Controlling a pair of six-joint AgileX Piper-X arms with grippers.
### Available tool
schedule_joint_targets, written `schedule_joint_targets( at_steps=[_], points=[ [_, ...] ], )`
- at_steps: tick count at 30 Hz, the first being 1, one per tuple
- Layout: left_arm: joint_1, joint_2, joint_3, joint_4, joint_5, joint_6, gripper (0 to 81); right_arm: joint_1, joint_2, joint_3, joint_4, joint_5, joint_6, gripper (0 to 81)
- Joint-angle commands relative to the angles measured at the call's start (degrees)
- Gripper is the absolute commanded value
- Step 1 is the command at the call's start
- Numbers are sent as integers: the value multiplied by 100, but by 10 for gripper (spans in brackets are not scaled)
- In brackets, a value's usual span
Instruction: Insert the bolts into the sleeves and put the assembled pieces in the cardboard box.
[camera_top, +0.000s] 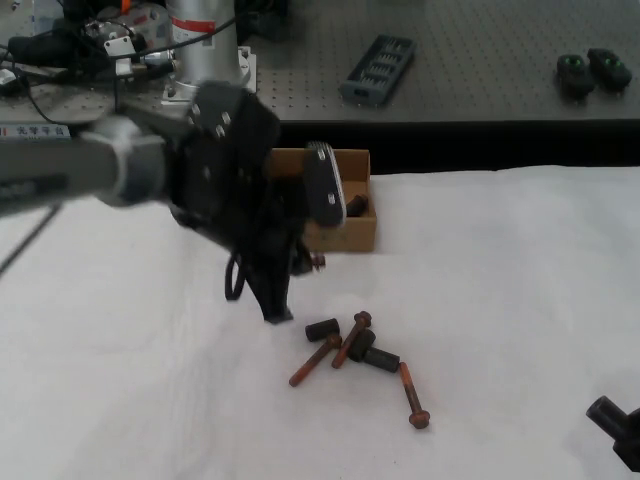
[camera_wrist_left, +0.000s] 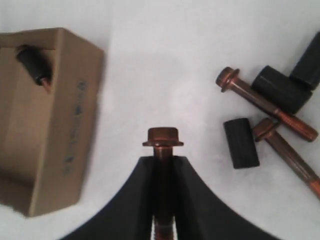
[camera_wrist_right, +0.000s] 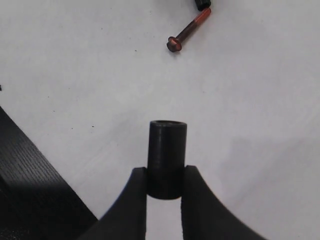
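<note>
Left wrist view: the left claw (camera_wrist_left: 162, 167) is closed on a copper bolt (camera_wrist_left: 162, 139), head poking out in front, near the cardboard box (camera_wrist_left: 60, 125). The right claw (camera_wrist_right: 165, 177) pinches a black sleeve (camera_wrist_right: 167, 147), bore exposed. No insertion is in hand; the bolt is far from that bore.

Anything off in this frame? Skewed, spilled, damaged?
Nothing stands out. Left gripper is shut on a bolt, right gripper on a sleeve, both held straight. Loose bolts and sleeves lie jumbled on the cloth; one assembled piece sits in the cardboard box.
</note>
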Motion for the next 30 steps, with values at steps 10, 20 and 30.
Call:
schedule_joint_targets(
  at_steps=[10,20,30],
  points=[
    [195,-2401,545,902,886,-3989,6,-23,-30,-77,-765,-1228,330,28],
    [197,-3575,2101,-2010,2076,-6910,6,115,347,-77,-2126,-1905,1292,28],
    [197,-4029,3069,-4945,2075,-9462,6,1099,1515,-77,-4263,-1903,2514,28]
  ],
)
